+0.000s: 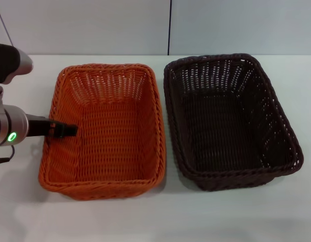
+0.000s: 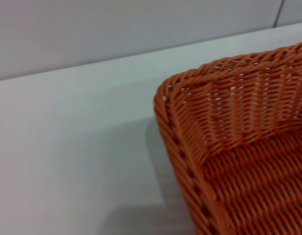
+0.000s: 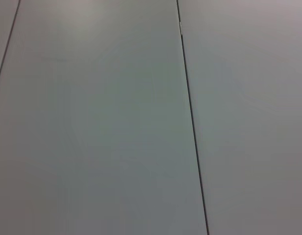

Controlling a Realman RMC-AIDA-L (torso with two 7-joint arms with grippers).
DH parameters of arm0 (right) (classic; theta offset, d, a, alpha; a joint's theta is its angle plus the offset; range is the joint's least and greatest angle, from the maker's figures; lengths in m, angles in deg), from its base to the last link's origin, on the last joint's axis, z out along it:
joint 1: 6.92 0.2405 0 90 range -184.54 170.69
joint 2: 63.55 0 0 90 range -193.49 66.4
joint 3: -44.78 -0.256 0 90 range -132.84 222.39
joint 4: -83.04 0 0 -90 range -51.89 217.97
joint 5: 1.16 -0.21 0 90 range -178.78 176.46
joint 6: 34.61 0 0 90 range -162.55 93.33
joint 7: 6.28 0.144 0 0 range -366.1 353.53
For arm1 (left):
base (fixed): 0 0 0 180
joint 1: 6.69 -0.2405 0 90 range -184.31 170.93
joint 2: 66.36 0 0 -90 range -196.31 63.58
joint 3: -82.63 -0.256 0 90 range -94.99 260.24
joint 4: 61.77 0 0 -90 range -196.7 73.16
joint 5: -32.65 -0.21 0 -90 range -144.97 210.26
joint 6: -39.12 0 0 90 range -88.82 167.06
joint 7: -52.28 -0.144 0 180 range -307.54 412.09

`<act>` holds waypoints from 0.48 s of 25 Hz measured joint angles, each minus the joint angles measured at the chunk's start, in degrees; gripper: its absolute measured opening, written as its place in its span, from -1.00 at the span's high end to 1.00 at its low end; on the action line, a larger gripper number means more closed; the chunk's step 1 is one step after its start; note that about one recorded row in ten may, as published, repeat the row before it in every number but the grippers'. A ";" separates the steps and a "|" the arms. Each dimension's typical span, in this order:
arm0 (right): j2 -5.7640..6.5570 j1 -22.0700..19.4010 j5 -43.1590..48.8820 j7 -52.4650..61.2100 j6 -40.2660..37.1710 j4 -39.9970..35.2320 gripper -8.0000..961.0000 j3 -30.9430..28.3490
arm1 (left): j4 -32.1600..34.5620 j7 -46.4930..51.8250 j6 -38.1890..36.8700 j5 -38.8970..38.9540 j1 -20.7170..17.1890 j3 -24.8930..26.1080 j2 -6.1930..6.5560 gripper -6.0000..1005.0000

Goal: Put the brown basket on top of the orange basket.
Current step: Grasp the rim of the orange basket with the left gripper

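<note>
The orange basket (image 1: 107, 133) sits on the left half of the white table. Close beside it on the right stands the brown basket (image 1: 228, 121), both upright and apart by a narrow gap. My left gripper (image 1: 64, 129) reaches in from the left at the orange basket's left rim, about halfway along that side. The left wrist view shows a corner of the orange basket (image 2: 239, 147) and bare table next to it. Neither the right arm nor its gripper shows in any view; the right wrist view holds only pale wall panels.
The white table (image 1: 160, 217) runs on in front of both baskets and to the left of the orange one. A grey panelled wall (image 1: 170, 25) rises behind the table's far edge.
</note>
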 joint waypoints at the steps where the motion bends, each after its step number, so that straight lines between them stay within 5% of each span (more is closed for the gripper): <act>1: 0.00 0.00 0.00 0.00 0.00 0.00 -0.55 0.00 | 0.00 0.00 0.00 0.00 0.00 0.00 0.00 -0.60; 12: 0.06 0.00 0.25 -0.05 -0.05 0.00 -0.55 -0.02 | 2.58 -0.69 2.43 -0.47 3.54 -0.56 0.19 -0.35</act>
